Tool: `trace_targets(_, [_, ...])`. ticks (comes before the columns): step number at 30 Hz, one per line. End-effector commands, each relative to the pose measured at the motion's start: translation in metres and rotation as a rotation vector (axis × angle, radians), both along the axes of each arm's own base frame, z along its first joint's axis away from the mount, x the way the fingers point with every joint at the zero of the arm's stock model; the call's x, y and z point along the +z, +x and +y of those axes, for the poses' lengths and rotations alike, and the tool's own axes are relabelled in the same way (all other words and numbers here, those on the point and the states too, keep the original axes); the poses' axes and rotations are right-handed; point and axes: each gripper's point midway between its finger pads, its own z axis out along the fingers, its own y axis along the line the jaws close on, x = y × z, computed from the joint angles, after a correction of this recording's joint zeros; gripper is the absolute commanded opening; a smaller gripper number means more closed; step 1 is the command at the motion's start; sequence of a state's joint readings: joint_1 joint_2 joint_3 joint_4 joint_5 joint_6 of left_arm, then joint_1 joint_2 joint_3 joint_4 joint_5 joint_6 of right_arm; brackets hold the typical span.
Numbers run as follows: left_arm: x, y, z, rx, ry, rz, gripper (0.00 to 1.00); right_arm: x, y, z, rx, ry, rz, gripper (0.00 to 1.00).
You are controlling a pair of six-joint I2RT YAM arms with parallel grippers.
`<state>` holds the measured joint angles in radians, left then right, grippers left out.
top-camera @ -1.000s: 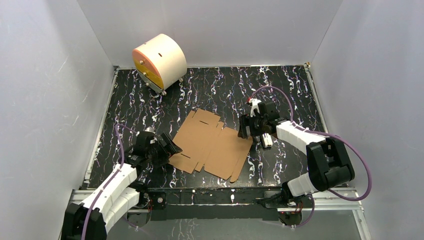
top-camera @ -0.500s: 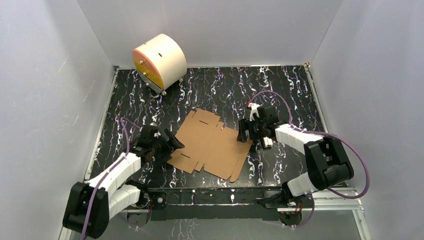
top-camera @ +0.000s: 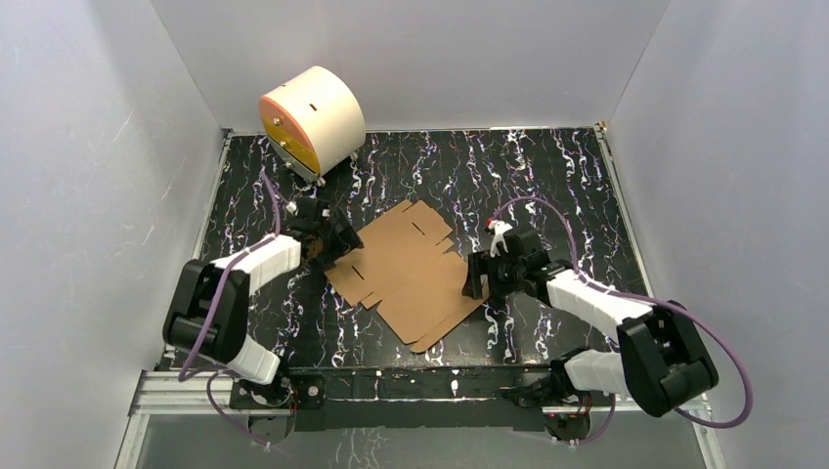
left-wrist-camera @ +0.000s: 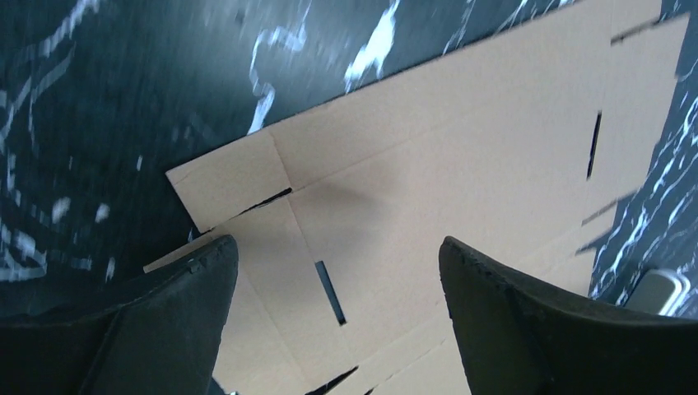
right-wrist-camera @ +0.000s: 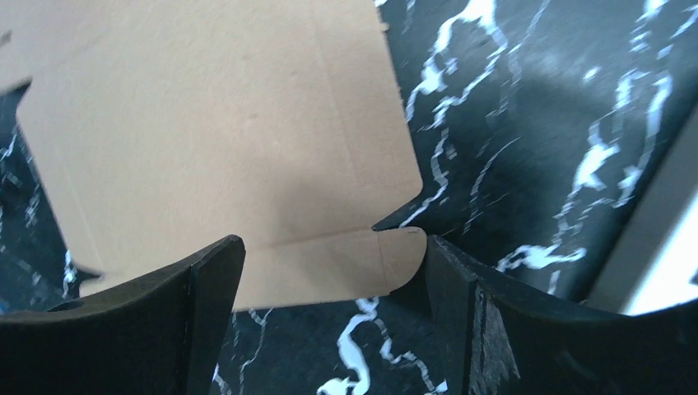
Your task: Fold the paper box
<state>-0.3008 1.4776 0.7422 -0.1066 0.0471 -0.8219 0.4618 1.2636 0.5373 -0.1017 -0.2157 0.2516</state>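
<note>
The paper box [top-camera: 406,272] is a flat brown die-cut cardboard sheet with flaps and slots, lying in the middle of the black marbled table. My left gripper [top-camera: 329,242] is open at the sheet's left edge. In the left wrist view the sheet [left-wrist-camera: 428,164] fills the gap between the spread fingers of that gripper [left-wrist-camera: 333,251]. My right gripper [top-camera: 476,277] is open at the sheet's right edge. In the right wrist view a rounded corner flap of the sheet [right-wrist-camera: 222,123] lies between its spread fingers [right-wrist-camera: 333,251]. Neither gripper holds anything.
A cream cylinder with an orange face [top-camera: 313,122] stands at the back left corner. White walls [top-camera: 98,195] close in the table on the left, back and right. A metal rail [top-camera: 411,381] runs along the near edge by the arm bases.
The left gripper has moved away from the base, up along the sheet's left side. The right gripper has come nearer. The sheet has turned and shifted on the table.
</note>
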Motion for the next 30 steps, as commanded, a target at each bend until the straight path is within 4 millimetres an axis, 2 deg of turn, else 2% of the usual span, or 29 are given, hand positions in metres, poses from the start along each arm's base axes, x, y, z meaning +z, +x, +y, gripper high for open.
trace_targets(1, [-0.001, 0.031, 0.008, -0.037, 0.119, -0.023, 0.90, 0.015, -0.026, 0.024, 0.057, 0.113, 0.041, 0.88])
trace_targets(4, [0.016, 0.042, 0.009, -0.034, 0.129, -0.053, 0.91, 0.018, -0.029, 0.022, 0.049, 0.105, 0.021, 0.88])
trace_targets(7, [0.041, 0.041, 0.015, -0.001, 0.121, -0.113, 0.91, 0.027, -0.016, 0.010, -0.017, 0.062, -0.057, 0.90])
trace_targets(9, [0.055, 0.034, 0.020, 0.033, 0.112, -0.148, 0.91, 0.038, -0.004, 0.004, -0.051, 0.041, -0.128, 0.92])
trace_targets(12, [0.066, 0.018, 0.028, 0.062, 0.099, -0.170, 0.92, 0.049, 0.010, 0.008, -0.046, 0.041, -0.179, 0.92])
trace_targets(14, [0.071, 0.007, 0.030, 0.069, 0.084, -0.175, 0.91, 0.046, 0.018, 0.011, -0.036, 0.018, -0.178, 0.92])
trace_targets(17, [0.064, -0.011, 0.030, 0.058, 0.055, -0.152, 0.91, 0.037, 0.031, 0.011, -0.037, -0.032, -0.169, 0.92])
trace_targets(21, [0.050, -0.034, 0.033, 0.038, 0.059, -0.097, 0.92, 0.026, 0.036, 0.016, -0.014, -0.056, -0.136, 0.91])
trace_targets(25, [0.046, -0.046, 0.042, 0.043, 0.090, -0.090, 0.93, 0.011, 0.027, 0.021, 0.017, -0.043, -0.072, 0.91])
trace_targets(30, [0.044, -0.049, 0.044, 0.055, 0.091, -0.092, 0.93, -0.001, 0.005, 0.026, 0.052, -0.051, -0.011, 0.88])
